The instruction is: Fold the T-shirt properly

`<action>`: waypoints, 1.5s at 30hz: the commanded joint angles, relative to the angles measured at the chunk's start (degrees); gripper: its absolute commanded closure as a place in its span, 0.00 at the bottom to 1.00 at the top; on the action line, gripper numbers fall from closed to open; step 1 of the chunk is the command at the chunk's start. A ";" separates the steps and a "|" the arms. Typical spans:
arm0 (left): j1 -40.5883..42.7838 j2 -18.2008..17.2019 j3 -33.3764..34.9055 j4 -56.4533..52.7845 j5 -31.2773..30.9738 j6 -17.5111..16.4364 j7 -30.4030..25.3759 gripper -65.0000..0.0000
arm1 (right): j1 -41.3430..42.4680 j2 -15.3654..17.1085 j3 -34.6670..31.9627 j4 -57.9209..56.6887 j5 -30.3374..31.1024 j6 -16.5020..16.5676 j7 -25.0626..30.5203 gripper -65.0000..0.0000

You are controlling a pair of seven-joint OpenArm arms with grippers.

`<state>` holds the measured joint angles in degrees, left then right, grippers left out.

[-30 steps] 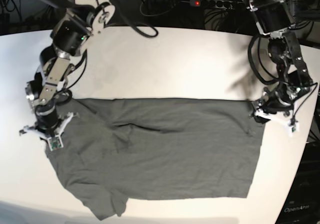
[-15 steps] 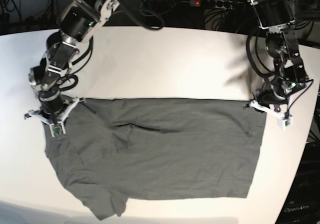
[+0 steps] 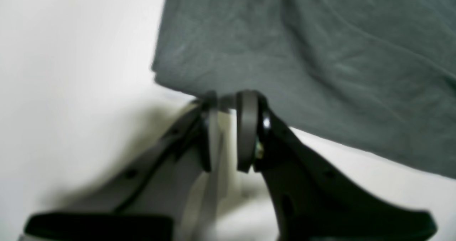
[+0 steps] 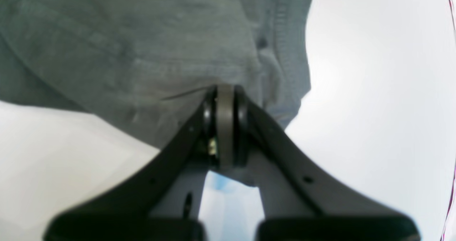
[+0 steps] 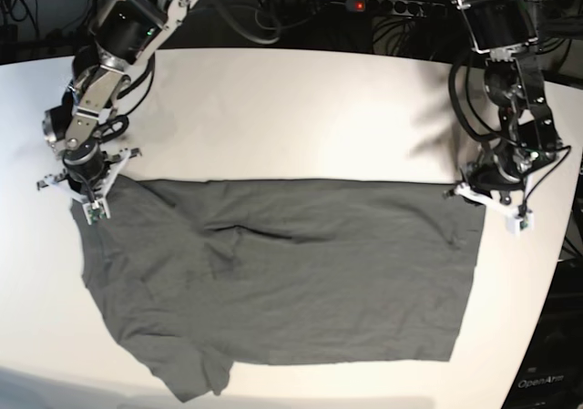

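Observation:
The dark grey T-shirt (image 5: 301, 281) lies spread flat and wrinkled on the white table, with one sleeve at the front left. My right gripper (image 5: 87, 198) is at the cloth's far left corner. In the right wrist view its fingers (image 4: 225, 89) are pressed together with a fold of the T-shirt (image 4: 142, 37) pinched at the tips. My left gripper (image 5: 475, 196) is at the far right corner. In the left wrist view it (image 3: 228, 99) is nearly closed, with only a narrow slit between the pads, and it hangs above the edge of the T-shirt (image 3: 320, 55).
The white table (image 5: 301, 108) runs bare behind the cloth and curves away at the right edge. A black power strip (image 5: 387, 6) with a red light and tangled cables lie beyond the back edge. Both arm bases stand at the back corners.
My right gripper has moved toward the back of the table, drawing the shirt's left corner with it. My left gripper has partly closed above the right corner and shifted slightly.

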<state>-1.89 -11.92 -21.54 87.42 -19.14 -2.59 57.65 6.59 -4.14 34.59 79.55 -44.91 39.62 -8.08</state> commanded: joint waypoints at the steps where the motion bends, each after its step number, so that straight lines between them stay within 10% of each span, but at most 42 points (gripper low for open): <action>1: -0.88 -0.60 -0.13 0.80 -0.42 -0.09 -0.90 0.86 | 0.84 0.49 -0.17 0.50 0.55 0.38 1.00 1.00; 23: -6.50 -2.10 -0.04 -8.52 -0.34 0.00 -1.25 0.86 | 1.19 2.52 -0.17 -7.59 0.64 0.38 1.18 1.00; 45: -10.55 -3.15 6.02 -21.61 5.82 0.08 -13.21 0.86 | -0.48 2.52 -0.17 -7.59 0.55 0.38 1.26 1.00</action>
<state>-11.92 -14.44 -15.42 65.60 -13.96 -2.94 43.27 6.57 -1.69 34.48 72.16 -42.39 38.94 -3.01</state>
